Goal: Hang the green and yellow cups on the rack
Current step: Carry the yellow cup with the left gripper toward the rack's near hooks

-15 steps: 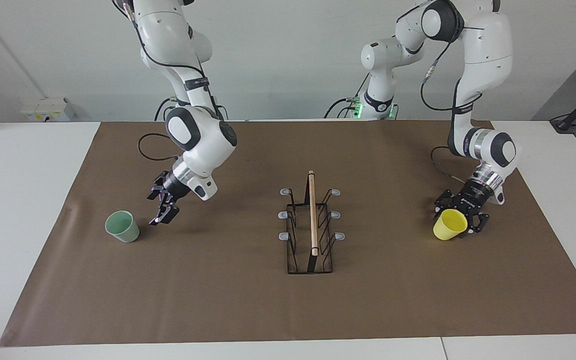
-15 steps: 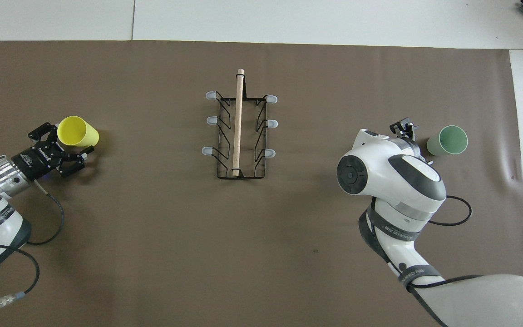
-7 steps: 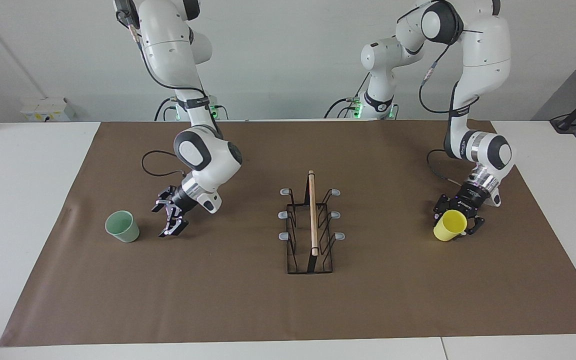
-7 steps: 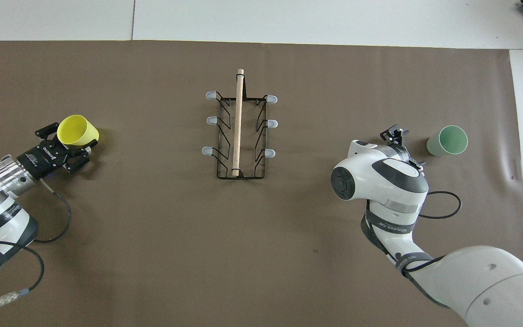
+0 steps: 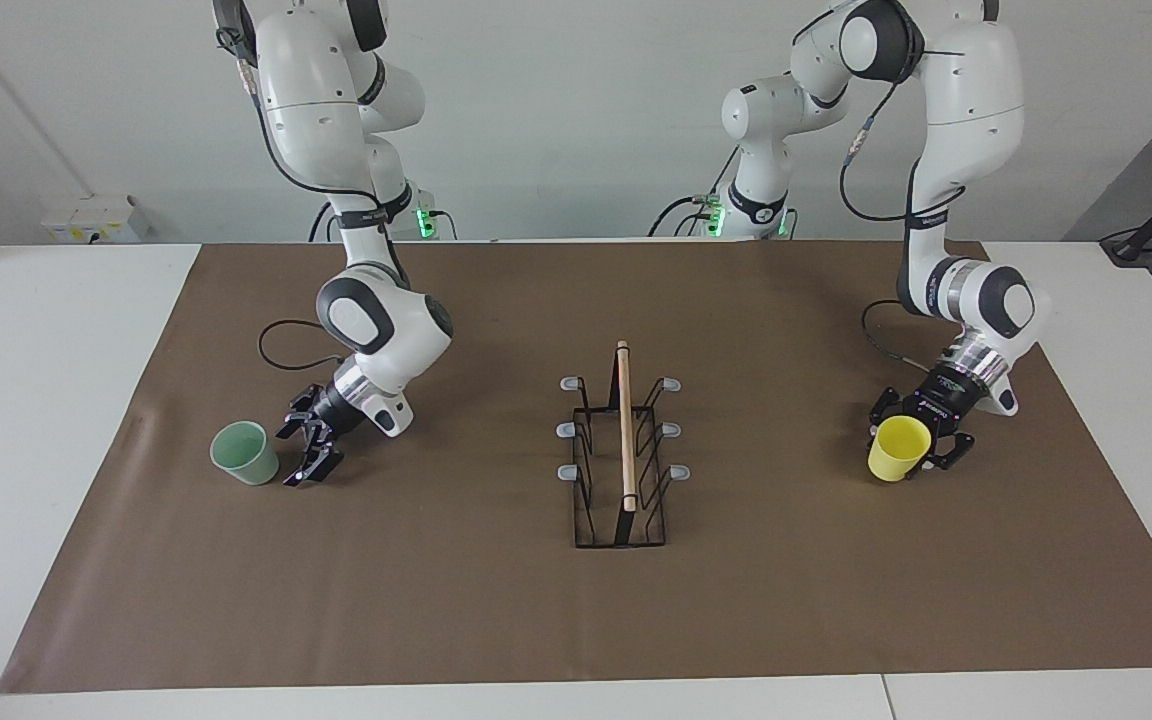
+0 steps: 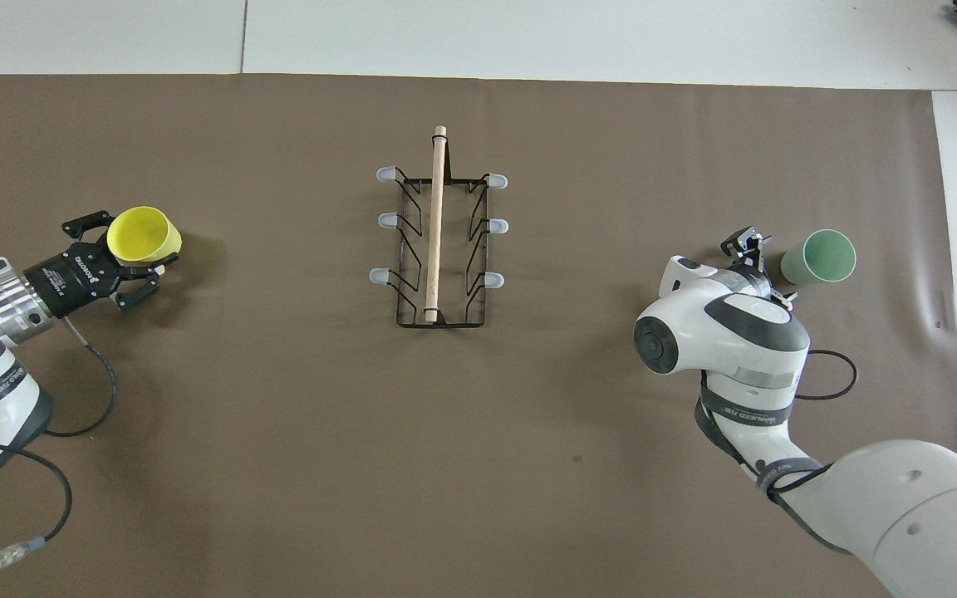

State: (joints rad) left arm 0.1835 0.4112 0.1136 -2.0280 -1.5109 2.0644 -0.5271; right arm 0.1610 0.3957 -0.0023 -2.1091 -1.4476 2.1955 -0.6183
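At the worktop's left-arm end, the left gripper (image 5: 908,452) clamps the yellow cup (image 5: 898,449), mouth up. The right gripper (image 5: 304,455), fingers spread, sits just beside the green cup (image 5: 245,453).

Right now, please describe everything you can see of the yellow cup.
The yellow cup is a small, bright, tapered cup without handle, plastic by its look. It is roughly upright, its open mouth turned up. The left tool is shut on it at the left arm's end of the brown mat. Whether its base touches the mat cannot be told.
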